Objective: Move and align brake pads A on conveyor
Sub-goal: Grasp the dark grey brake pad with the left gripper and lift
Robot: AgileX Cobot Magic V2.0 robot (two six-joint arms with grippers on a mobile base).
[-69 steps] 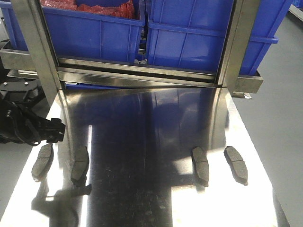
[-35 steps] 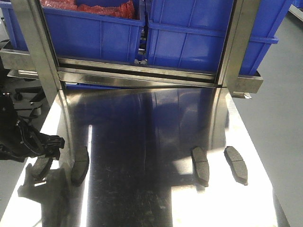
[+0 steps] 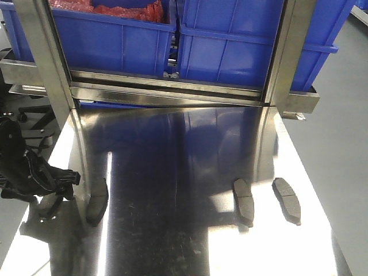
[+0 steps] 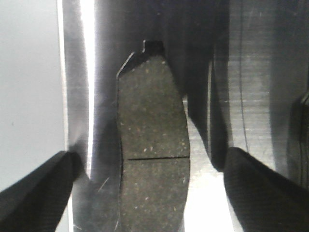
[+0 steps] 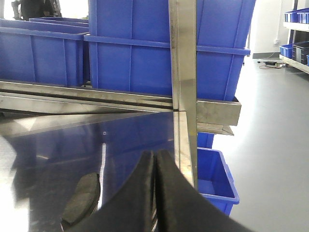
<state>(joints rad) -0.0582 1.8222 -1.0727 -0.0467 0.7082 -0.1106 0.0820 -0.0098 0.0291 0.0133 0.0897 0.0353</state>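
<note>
Brake pads A (image 3: 244, 201): four, all on the steel table (image 3: 190, 144). Blue bins (image 3: 115, 40) behind in front view. Left pincer (image 4: 149, 157) released, straddling one pad (image 4: 153, 145); right pincer (image 5: 155, 188) clenched, empty. Other three: one just beside it, two at right.

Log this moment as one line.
left hand: open, straddling leftmost brake pad | right hand: shut, empty | other pads: on steel table

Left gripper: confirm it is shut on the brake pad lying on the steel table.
Not right. The left gripper is open, not shut: in the left wrist view its fingers stand apart on either side of the brake pad, which does lie on the steel table.
</note>
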